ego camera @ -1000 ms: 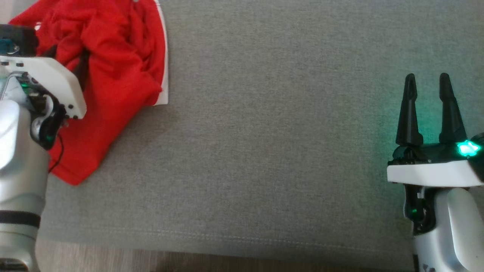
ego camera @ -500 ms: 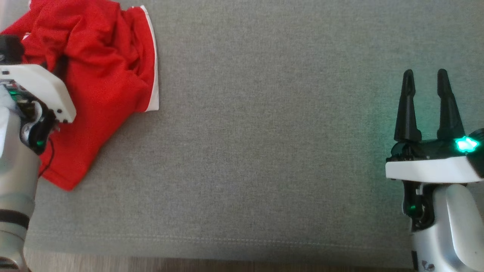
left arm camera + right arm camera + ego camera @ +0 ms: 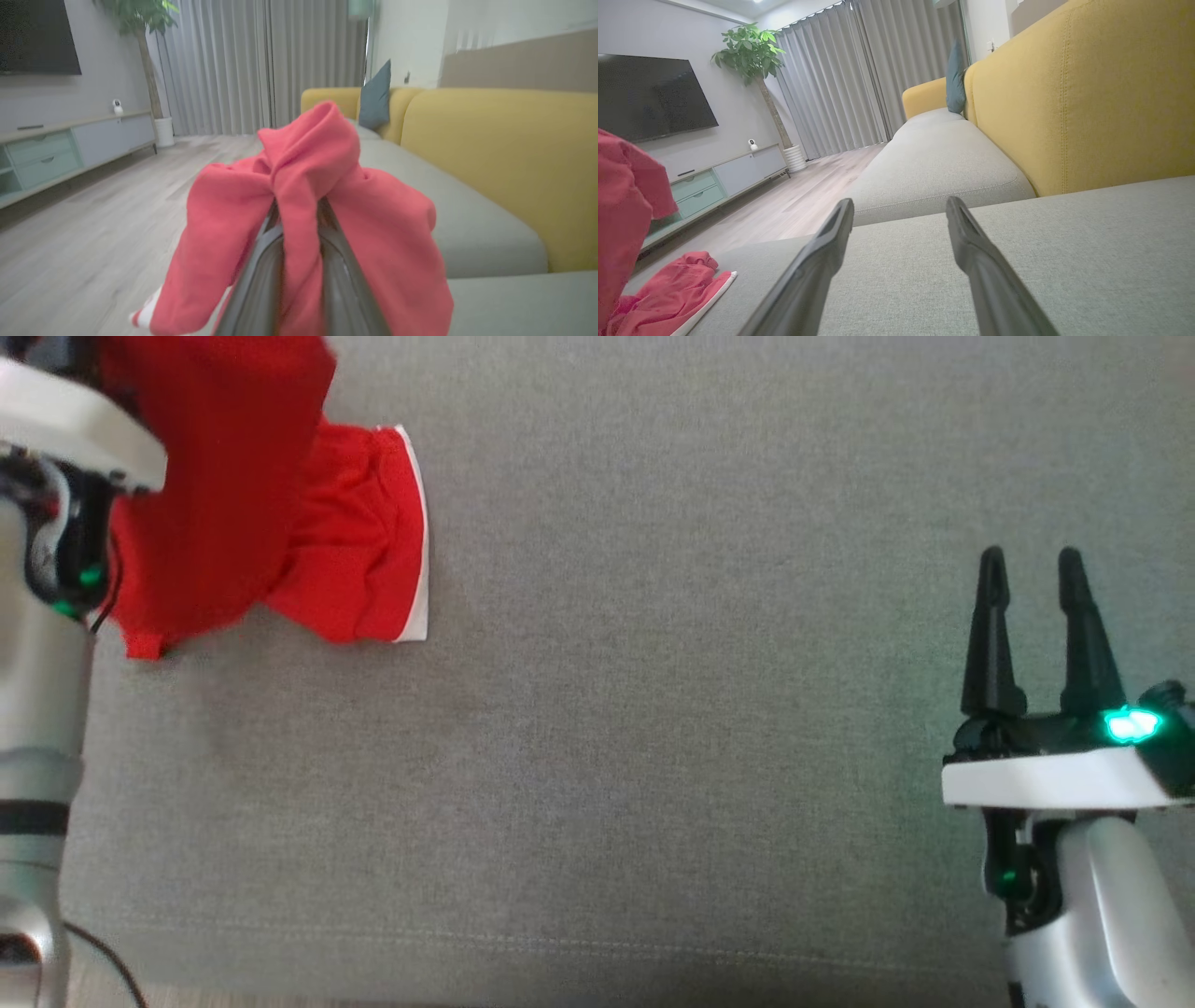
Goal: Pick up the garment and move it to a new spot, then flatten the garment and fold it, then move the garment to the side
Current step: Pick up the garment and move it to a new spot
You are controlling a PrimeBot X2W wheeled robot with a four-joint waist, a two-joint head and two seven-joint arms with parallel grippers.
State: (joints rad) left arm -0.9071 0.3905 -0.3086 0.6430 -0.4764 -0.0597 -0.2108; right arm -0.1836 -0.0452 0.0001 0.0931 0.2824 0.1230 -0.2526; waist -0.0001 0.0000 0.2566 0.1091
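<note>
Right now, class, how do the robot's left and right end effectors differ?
The left end effector is shut on the red garment; the right end effector stands open, holding nothing. The left end effector is draped in it; the right end effector's fingers are bare, over the grey cushion. Both have two long dark fingers.

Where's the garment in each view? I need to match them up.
Head: garment upper left, partly lifted, its white hem trailing right.
Left wrist: garment centre, bunched up.
Right wrist: garment along the left edge and lower-left corner.
Shared landmark: the grey seat.
</note>
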